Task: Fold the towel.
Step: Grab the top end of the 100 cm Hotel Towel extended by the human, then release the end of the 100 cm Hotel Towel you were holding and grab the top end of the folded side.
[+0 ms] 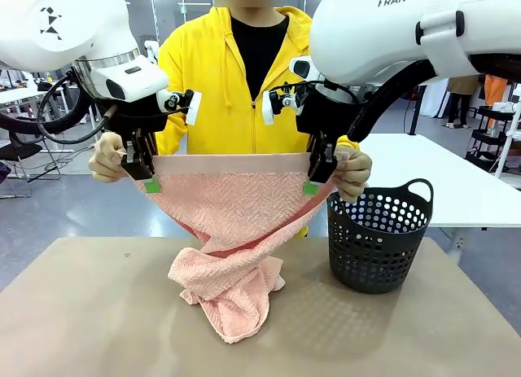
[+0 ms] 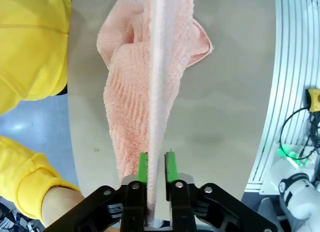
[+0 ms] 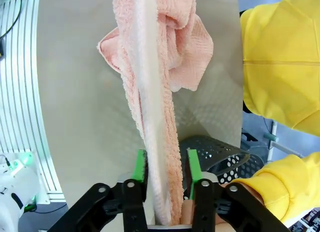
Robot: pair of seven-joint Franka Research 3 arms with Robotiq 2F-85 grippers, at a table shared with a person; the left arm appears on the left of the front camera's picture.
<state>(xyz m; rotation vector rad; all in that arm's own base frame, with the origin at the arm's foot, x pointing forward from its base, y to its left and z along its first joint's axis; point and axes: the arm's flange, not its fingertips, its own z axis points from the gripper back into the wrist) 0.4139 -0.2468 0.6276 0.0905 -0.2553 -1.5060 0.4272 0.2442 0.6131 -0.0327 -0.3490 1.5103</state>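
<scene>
The salmon-pink towel (image 1: pixel 236 210) hangs stretched by its top hem above the table, and its lower part lies bunched on the tabletop. My left gripper (image 1: pixel 146 175) is shut on the hem's left corner, with the hem running between its green pads (image 2: pixel 143 167). My right gripper (image 1: pixel 317 175) is shut on the right corner, where a thicker fold of cloth (image 3: pixel 162 142) sits between its pads (image 3: pixel 140 164). The person's hands (image 1: pixel 106 159) (image 1: pixel 356 175) hold the same corners just outside my fingers.
A black perforated basket (image 1: pixel 378 238) stands on the tan table (image 1: pixel 81 312) to the right of the towel, below my right gripper, and its rim (image 3: pixel 212 147) is close to that gripper. The person in a yellow hoodie (image 1: pixel 220 84) stands at the far edge.
</scene>
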